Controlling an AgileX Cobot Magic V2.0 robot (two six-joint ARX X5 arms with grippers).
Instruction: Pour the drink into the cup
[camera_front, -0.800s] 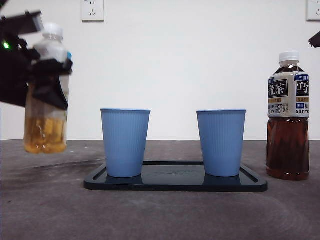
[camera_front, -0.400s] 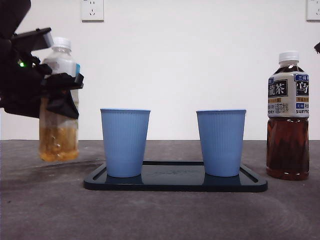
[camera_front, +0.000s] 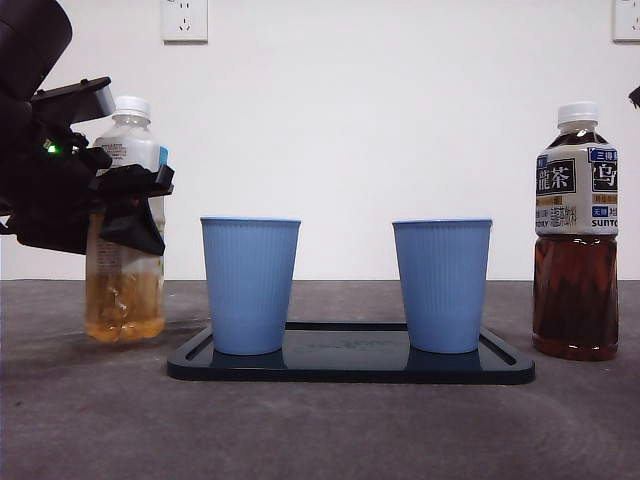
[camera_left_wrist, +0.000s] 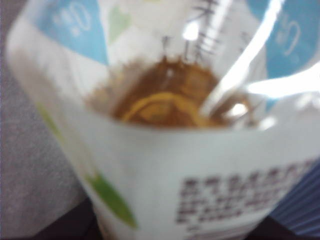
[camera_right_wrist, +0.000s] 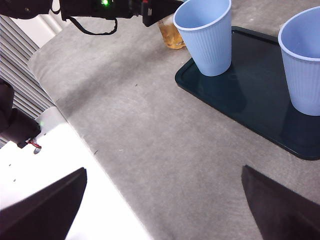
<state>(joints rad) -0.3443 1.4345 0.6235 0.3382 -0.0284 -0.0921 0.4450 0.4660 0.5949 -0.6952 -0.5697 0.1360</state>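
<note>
My left fingers (camera_front: 130, 205) grip the tea bottle (camera_front: 126, 225) upright (cap on), left of the tray (camera_front: 350, 365); right fingers (camera_right_wrist: 162, 200) spread open.

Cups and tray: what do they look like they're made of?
The two blue cups look like thin matte plastic or coated paper; fine vertical ribs show, and which of the two I cannot tell. The tray looks like dark glossy plastic, faintly reflecting the cups.
</note>
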